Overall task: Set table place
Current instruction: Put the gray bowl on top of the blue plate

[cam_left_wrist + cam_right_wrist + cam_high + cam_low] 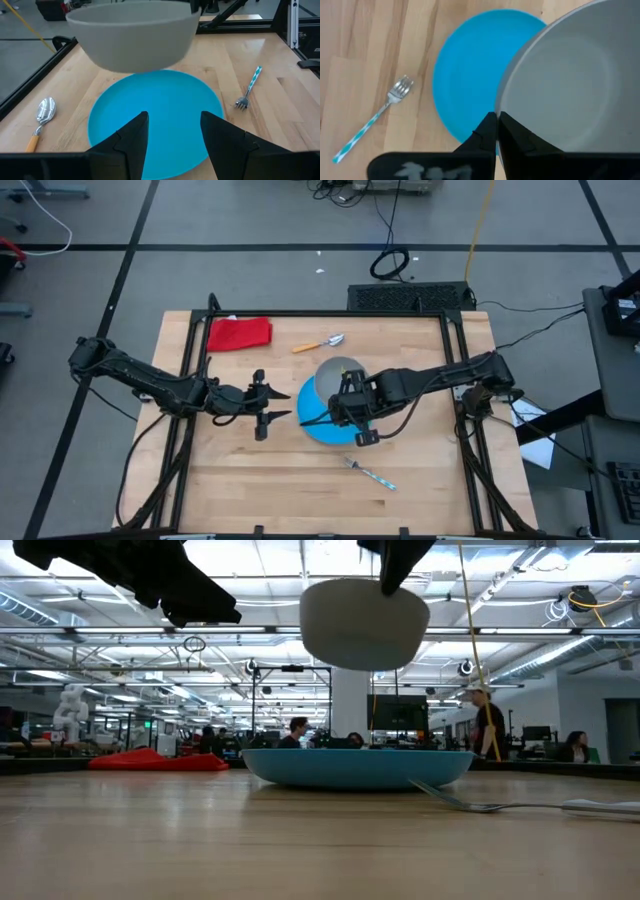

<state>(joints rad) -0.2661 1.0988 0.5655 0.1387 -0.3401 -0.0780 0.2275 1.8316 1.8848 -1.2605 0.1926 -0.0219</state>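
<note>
The grey bowl (364, 625) is held by its rim, clear above the blue plate (322, 423), in the clenched right gripper (497, 131), apparently for lowering there. Beside the plate, the left gripper (172, 131) is kept released.

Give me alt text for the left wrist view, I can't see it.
A grey bowl hangs in the air above a blue plate on the wooden table. A spoon lies to one side of the plate, a fork to the other. The left gripper is open in the foreground.
</note>
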